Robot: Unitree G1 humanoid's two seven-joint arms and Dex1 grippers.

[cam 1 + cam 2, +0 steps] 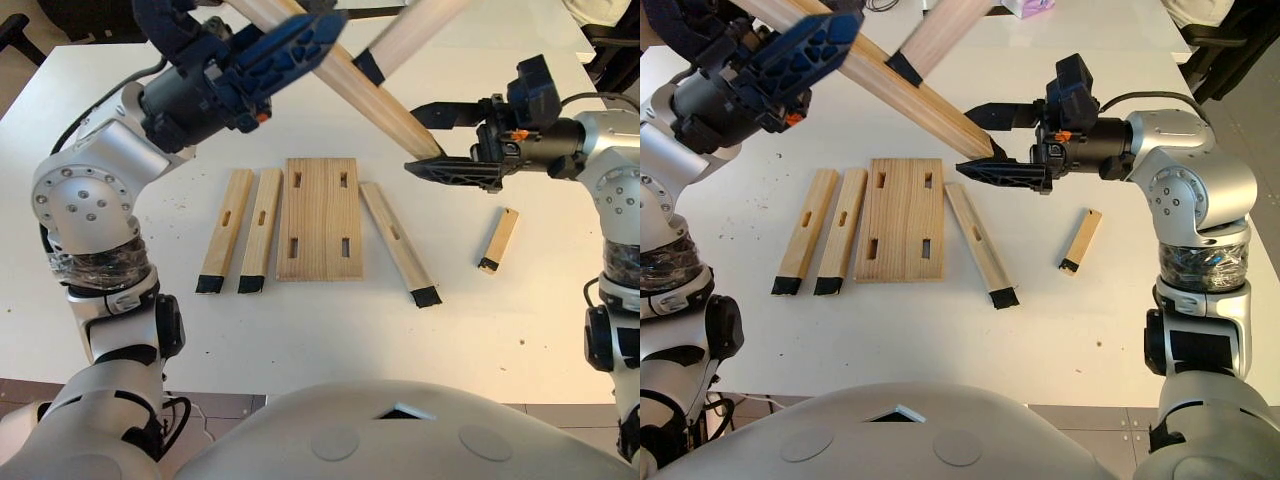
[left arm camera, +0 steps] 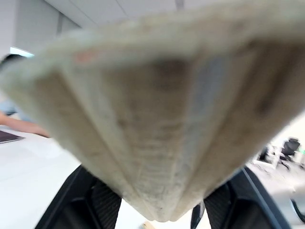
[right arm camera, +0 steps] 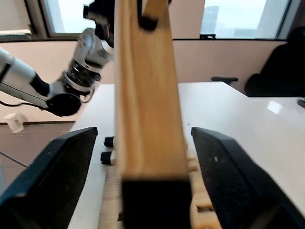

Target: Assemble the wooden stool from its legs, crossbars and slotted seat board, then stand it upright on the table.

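The long leg (image 1: 365, 90), joined to a short crossbar (image 1: 425, 28), hung tilted above the table (image 1: 520, 330), pinched near its upper end by the left gripper (image 1: 290, 50). Its black-capped lower end sat between the spread fingers of the right gripper (image 1: 415, 138). Below lay the seat board (image 1: 320, 217), two loose legs (image 1: 226, 230) just beside it on the left, another leg (image 1: 398, 243) on the right, and a short crossbar (image 1: 498, 240) farther right. The right gripper would likely do best to close squarely on the capped end before pushing, so the joined pair would not twist
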